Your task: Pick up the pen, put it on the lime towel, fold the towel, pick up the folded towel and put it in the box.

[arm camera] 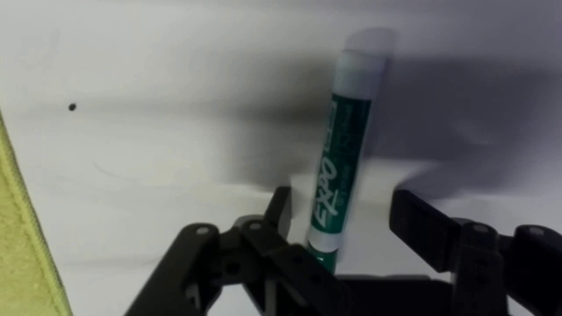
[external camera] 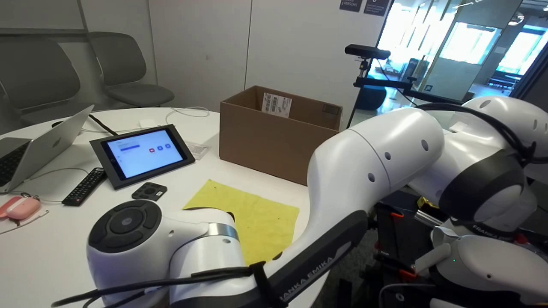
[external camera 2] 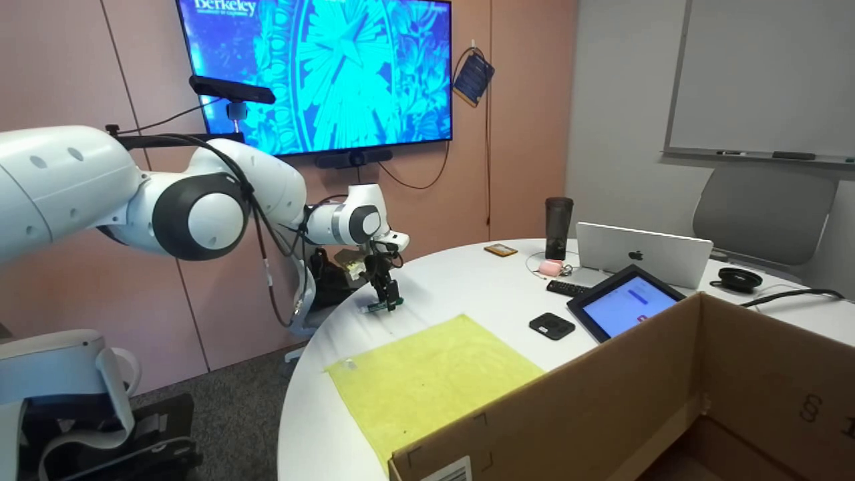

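Note:
The green pen, marked Expo with a pale end, lies on the white table. In the wrist view my gripper is open, a finger on either side of the pen and a gap showing on the right; its lower end is hidden behind the gripper. An exterior view shows the gripper low at the table edge over the pen. Spread flat beside it is the lime towel, its white tag near a corner. The brown box stands upright with its top open, beyond the towel. The arm hides the pen there.
A tablet, a black remote and a small black device lie near the towel. Farther off are a laptop, a dark tumbler and a pink case. Thin cables run across the table.

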You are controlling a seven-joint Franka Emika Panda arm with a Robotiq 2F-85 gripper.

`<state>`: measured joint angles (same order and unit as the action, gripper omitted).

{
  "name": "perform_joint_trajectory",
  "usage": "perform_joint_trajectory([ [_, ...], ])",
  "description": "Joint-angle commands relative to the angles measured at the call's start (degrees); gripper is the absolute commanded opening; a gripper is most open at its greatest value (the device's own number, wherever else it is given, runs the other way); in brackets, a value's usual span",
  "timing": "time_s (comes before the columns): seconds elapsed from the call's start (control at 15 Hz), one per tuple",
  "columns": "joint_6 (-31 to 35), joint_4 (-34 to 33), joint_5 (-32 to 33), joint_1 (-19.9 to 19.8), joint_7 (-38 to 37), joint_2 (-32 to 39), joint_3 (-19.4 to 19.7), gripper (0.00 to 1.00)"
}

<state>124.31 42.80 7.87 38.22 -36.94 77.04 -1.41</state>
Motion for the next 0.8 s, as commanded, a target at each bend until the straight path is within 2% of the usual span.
perform_joint_trajectory([
  [0.0, -0.9, 0.8, 0.5, -0.6, -1.3, -0.9, 1.5, 0.30],
  [0.2, -3.8, 2.1, 0.2, -1.6, -0.4, -2.6, 1.6, 0.05],
  [0.27, -5.2, 2.6, 0.2, -1.9, -0.3, -3.6, 1.7, 0.00],
  [0.33, -6.4, 2.7, 0.2, -2.1, -0.2, -3.8, 1.7, 0.06],
  [0.73, -12.7, 5.6, -0.5, -4.4, 2.1, -9.9, 0.8, 0.07],
])
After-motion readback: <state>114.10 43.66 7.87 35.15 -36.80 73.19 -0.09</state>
